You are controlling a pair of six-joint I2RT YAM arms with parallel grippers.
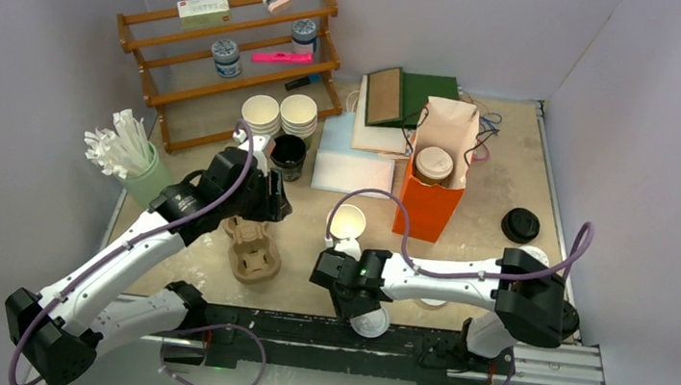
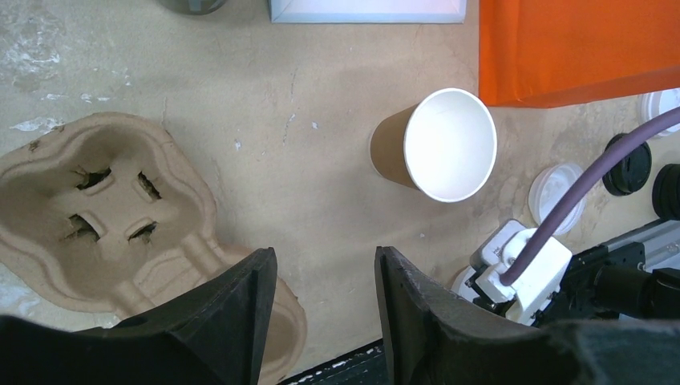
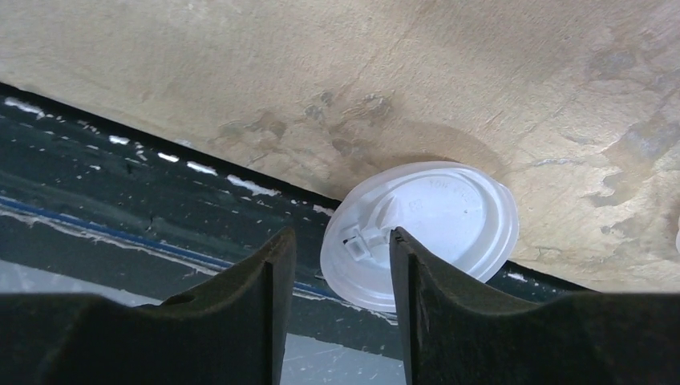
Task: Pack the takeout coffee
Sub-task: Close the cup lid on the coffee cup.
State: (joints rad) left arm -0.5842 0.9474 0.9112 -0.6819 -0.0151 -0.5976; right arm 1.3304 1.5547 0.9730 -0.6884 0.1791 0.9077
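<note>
An open brown kraft cup stands lidless at mid-table; the left wrist view shows its pale inside. A second kraft cup with a lid sits inside the orange bag. A white lid lies at the table's near edge, partly overhanging the black rail. My right gripper is open just above that lid's left edge, with nothing between the fingers. My left gripper is open and empty above the table, beside the cardboard drink carrier.
Stacked white cups and a black cup stand behind the left gripper. A straw holder is at the left and a wooden shelf at the back. A black lid and another white lid lie to the right.
</note>
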